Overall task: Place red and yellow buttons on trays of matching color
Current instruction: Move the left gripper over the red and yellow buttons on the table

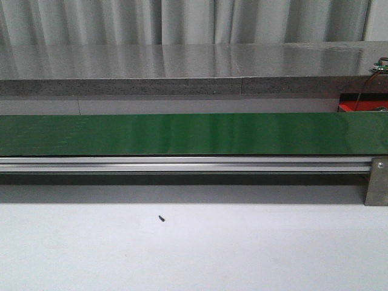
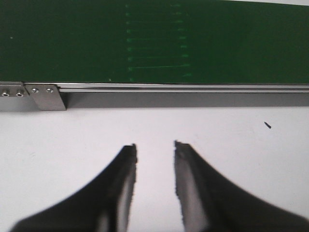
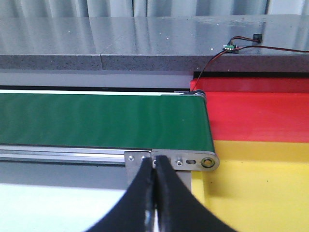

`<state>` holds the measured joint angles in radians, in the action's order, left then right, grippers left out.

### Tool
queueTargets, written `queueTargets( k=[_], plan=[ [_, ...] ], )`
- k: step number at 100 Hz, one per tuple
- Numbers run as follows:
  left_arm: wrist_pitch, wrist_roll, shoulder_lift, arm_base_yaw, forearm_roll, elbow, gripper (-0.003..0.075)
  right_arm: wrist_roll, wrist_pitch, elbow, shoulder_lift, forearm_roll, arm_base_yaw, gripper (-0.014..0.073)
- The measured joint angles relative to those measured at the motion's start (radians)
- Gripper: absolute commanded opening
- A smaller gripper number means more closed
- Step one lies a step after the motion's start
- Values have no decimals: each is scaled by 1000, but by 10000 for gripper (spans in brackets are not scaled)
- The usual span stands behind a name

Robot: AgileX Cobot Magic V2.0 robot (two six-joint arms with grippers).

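While the green conveyor belt [image 1: 182, 134] runs bare from edge to edge in your front view, you find no red or yellow button on it, nor in either wrist view; where the buttons are cannot be told from here. The belt rides on an aluminium rail [image 1: 182, 163] with a grey metal bracket [image 1: 376, 182] at its right end. Behind it you see a grey stone-like counter [image 1: 182, 66] and pale curtains [image 1: 182, 21]. On the white table [image 1: 242, 254] in front of the belt lies one small dark speck [image 1: 162, 218], which looks like a tiny screw.

Your left gripper [image 2: 155, 166] hovers over the white table just short of the rail, its two black fingers [image 2: 120, 188] apart with bare table showing between them. The same dark speck lies off to one side of it.

Your right gripper [image 3: 155, 193] has its fingers pressed together, nothing between them. Beyond its tips sits the belt's end roller plate [image 3: 198, 162]. Just past that end you see the yellow tray [image 3: 260, 193] nearer the gripper and the red tray [image 3: 256, 113] beyond it, touching edge to edge. A small green circuit board [image 3: 228, 47] with red and black wires lies on the counter above the red tray.
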<state>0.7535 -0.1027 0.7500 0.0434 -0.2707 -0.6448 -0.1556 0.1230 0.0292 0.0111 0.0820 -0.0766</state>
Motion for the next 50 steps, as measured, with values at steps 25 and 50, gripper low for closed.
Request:
queueTargets(
  k=[25, 50],
  plan=[
    [-2, 9, 0, 0, 10, 0, 653, 0, 0, 0, 0, 0, 0, -67],
    [48, 342, 24, 0, 358, -21, 648, 0, 0, 0, 0, 0, 0, -67]
  ],
)
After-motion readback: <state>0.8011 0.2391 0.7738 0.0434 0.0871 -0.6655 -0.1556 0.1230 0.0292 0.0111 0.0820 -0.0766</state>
